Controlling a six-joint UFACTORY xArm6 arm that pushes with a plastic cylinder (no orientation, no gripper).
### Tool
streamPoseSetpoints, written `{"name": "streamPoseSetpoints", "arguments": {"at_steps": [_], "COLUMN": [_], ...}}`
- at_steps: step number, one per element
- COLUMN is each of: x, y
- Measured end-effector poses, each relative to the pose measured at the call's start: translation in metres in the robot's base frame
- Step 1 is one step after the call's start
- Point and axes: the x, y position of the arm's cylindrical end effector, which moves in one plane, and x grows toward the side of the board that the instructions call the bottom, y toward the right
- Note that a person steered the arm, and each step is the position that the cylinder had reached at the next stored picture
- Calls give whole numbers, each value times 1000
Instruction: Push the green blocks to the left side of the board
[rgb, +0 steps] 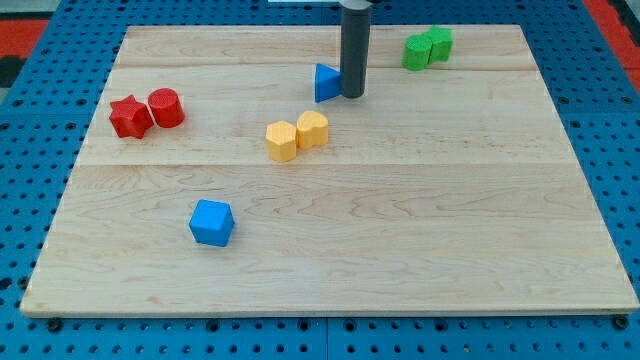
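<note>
There is no pincer here, so nothing is held: my tip (352, 96) touches the blue triangle (326, 82) at its 3 o'clock. The green blocks (427, 47) sit together at 1 o'clock. Judging by this, circle behind them and push toward 9 o'clock. Their exact shapes are unclear; the rod's top is cut off.

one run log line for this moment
tip: touching right of blue triangle | green blocks: top right, paired, untouched | task: not started | board: red, yellow pairs, blue cube elsewhere
</note>
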Motion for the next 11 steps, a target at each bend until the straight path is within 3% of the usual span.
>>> {"name": "streamPoseSetpoints", "arguments": {"at_steps": [1, 2, 3, 4, 5, 7, 9, 10, 11], "x": [5, -31, -67, -52, -27, -81, -107, -105, -147], "y": [-39, -60, -52, -37, 50, 168, 88, 136, 115]}}
